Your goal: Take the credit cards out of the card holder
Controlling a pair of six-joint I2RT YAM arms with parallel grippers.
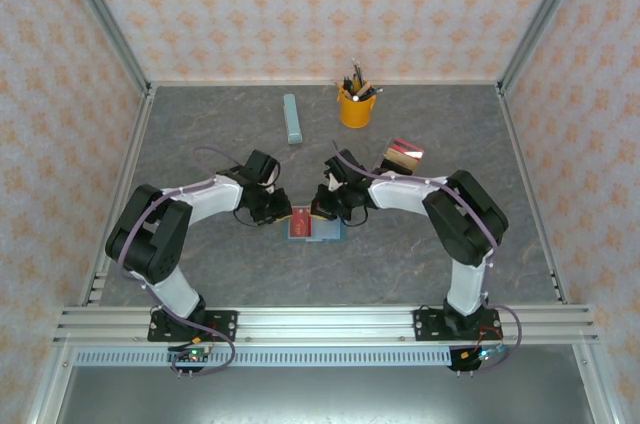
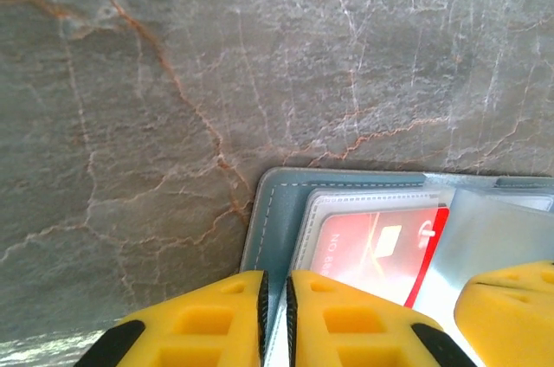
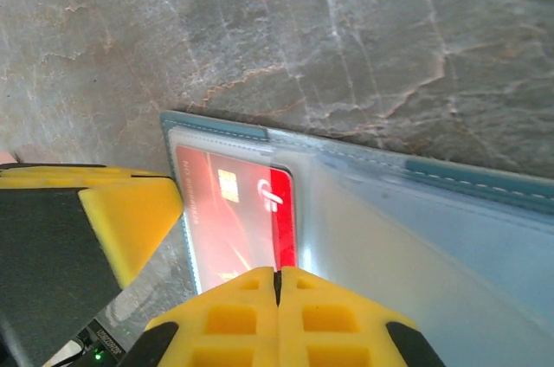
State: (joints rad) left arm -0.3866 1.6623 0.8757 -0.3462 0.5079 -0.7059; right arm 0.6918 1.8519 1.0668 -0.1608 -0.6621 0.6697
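Observation:
The teal card holder (image 1: 328,231) lies open on the grey table between my two grippers. A red credit card (image 2: 381,246) sits in its clear left pocket, with a bright red strip sticking out of the sleeve (image 3: 285,211). My left gripper (image 2: 275,298) hovers over the holder's left edge (image 2: 273,211), its pads a narrow slit apart. My right gripper (image 3: 278,276) is shut, its tips meeting at the red card's near edge; I cannot tell if it pinches the card. More credit cards (image 1: 404,152), red and tan, lie loose on the table at the back right.
A yellow pen cup (image 1: 356,104) stands at the back centre, with a long pale blue-grey bar (image 1: 292,118) to its left. Patterned walls close in the table on three sides. The two arms nearly meet over the holder.

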